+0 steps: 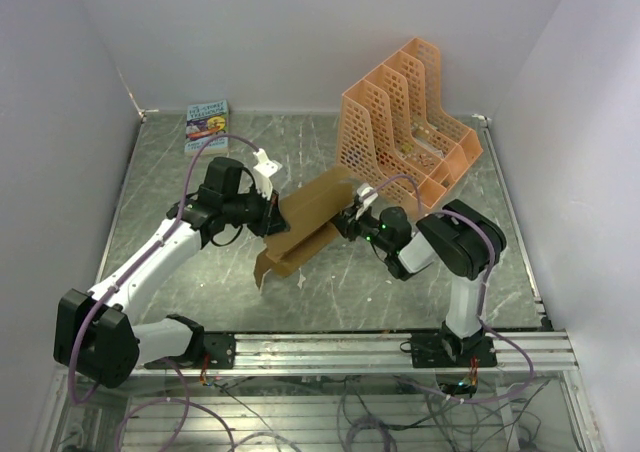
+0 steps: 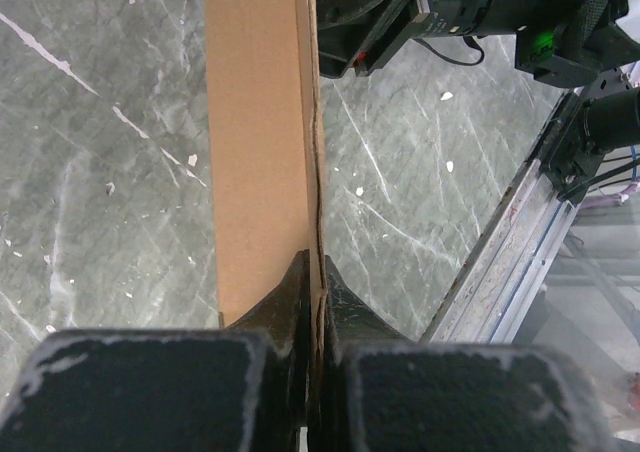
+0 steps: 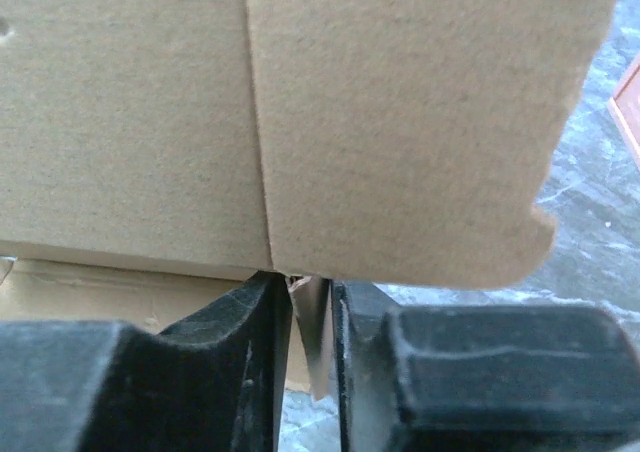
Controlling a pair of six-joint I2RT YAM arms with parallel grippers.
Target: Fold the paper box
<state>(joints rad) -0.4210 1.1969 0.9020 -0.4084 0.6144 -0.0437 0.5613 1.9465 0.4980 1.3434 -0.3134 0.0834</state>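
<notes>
Grey marbled table [image 1: 330, 292], white walls [image 1: 300, 32], both end effectors clamped on paper box [image 1: 300, 227]

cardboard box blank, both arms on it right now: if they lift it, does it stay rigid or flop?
Probably semi-stiff: the paper box is thin sheet, pinched edge-on in the left gripper without buckling. It likely hinges at its crease lines, one showing just above the right gripper, so flaps may swing. Probably light: it spans between both grippers without obvious sag.

Even, bright overhead light; soft shadows; right wrist view blurred (close-up cardboard).
</notes>
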